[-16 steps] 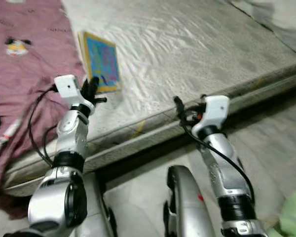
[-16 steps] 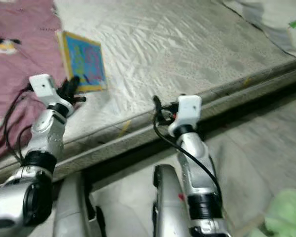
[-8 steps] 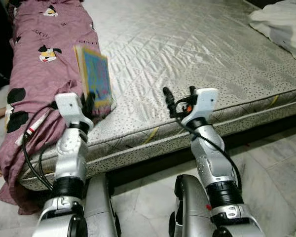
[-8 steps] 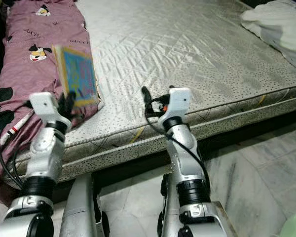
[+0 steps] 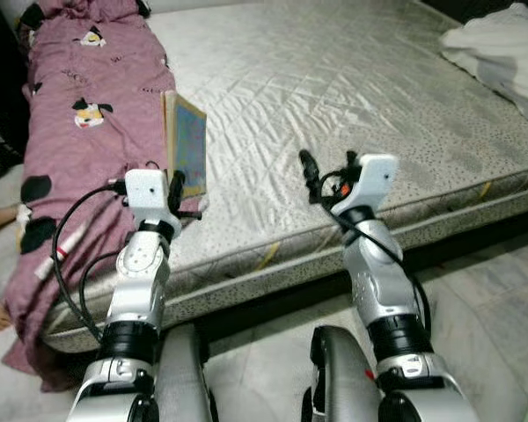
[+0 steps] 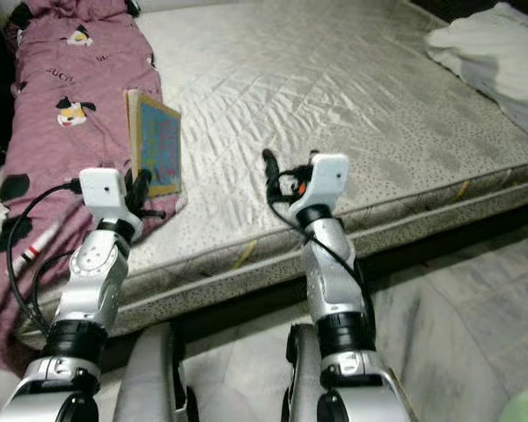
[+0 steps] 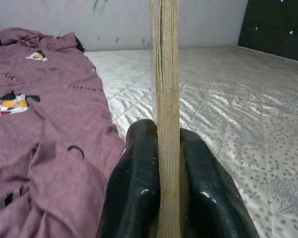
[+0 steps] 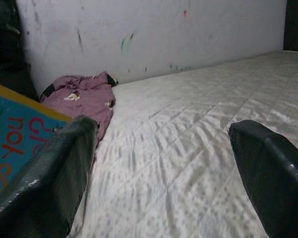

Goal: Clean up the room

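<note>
Now the left gripper (image 5: 178,186) holds a thin picture book (image 5: 187,145) above the near edge of the mattress (image 5: 352,79), just beside the purple cartoon-print blanket (image 5: 79,114). Its two black fingers (image 7: 139,183) are clamped on the lower edge of the book, one on each side, as the left wrist view shows the yellowish page block standing between them. The book stands upright on its edge, so its long axis goes up and away from the gripper. Its blue cover with a yellow border faces toward the robot's right, and the thin edge of the pages points toward the camera on the head.

The right gripper (image 5: 310,180) hangs over the mattress edge, well apart from the book, with its jaws wide apart and nothing between them. A white crumpled cloth (image 5: 502,48) lies at the far right of the bed.

I judge that the pick-up step is done and the carrying step is at hand. The next move probably calls for keeping a firm grip and bringing the book to its proper place, which I cannot see.
</note>
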`<state>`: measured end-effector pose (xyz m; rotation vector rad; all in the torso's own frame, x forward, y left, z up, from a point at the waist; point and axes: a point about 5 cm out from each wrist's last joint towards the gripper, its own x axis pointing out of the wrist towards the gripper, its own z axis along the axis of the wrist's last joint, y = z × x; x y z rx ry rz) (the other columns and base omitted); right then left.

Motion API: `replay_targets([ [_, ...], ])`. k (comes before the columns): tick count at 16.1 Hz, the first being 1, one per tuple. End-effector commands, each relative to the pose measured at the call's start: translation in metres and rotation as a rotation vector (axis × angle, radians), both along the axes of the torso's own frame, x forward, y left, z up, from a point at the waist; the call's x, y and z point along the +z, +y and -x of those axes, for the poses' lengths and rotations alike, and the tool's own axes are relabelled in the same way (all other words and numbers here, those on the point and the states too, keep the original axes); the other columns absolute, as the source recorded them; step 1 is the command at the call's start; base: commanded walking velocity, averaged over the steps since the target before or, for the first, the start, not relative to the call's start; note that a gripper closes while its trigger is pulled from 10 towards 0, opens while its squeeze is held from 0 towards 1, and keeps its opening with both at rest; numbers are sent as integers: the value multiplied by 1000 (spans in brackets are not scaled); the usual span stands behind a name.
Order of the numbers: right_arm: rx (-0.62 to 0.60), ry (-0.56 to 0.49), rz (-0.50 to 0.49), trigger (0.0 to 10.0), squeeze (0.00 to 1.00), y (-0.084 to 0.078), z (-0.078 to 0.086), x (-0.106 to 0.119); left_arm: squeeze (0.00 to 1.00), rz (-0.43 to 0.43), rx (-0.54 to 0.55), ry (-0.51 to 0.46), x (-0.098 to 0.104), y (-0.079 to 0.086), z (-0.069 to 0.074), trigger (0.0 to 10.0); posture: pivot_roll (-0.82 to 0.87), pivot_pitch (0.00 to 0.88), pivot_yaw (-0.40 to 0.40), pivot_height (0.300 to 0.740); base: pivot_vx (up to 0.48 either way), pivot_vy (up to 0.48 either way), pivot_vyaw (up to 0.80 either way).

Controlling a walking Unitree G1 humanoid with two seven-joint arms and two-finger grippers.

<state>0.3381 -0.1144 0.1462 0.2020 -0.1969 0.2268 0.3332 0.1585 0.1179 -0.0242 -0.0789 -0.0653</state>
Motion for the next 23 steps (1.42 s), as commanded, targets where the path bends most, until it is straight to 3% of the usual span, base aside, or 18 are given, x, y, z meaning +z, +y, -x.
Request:
replay_targets([
  [1, 6, -13, -3, 10000, 0, 2, -2, 4, 0, -20, -4, -63, 17, -1, -4, 10000, 0, 0, 26, 684, 0, 0, 0],
  [6, 3, -23, 5, 10000, 0, 0, -3, 3, 0, -38, 24, -31, 15, -6, -6, 10000, -1, 0, 24, 739, 0, 0, 0],
  [9, -14, -17, 15, 10000, 0, -3, -2, 0, 0, -51, -48, -31, 13, -12, -4, 10000, -1, 0, 26, 740, 0, 0, 0],
  [12, -19, -16, 22, 10000, 0, -4, -2, -1, 0, -83, -42, 17, 6, -15, -5, 10000, -1, 0, 26, 740, 0, 0, 0],
  [17, -28, -9, 35, 10000, 0, -6, 0, -5, 0, -85, -68, 17, 3, -20, -2, 10000, -11, 0, 23, 740, 0, 0, 0],
  [20, -96, -8, 20, 10000, 0, -15, 3, -8, 0, -84, -91, 18, 0, -27, 0, 10000, -34, 0, 59, 740, 0, 0, 0],
  [23, -103, -24, 42, 10000, 0, -15, 8, -8, 0, -41, -53, 33, -1, -22, 1, 10000, -34, 0, 50, 740, 0, 0, 0],
])
